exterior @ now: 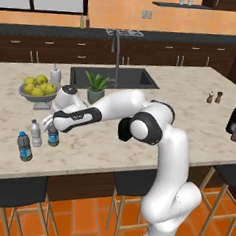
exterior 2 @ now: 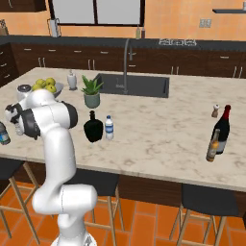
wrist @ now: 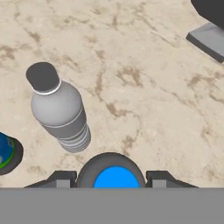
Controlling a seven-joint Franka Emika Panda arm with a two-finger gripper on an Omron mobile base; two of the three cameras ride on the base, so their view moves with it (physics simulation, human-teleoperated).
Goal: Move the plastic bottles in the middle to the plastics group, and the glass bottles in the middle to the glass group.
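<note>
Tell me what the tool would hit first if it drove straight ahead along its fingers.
The tool already straddles the blue-capped plastic bottle; straight on, that bottle meets the counter beneath it, though the remaining gap is unclear.

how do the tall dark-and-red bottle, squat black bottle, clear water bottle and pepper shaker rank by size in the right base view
1. tall dark-and-red bottle
2. squat black bottle
3. clear water bottle, beside the black one, so a fair comparison
4. pepper shaker, farther back yet plainly smallest
</note>
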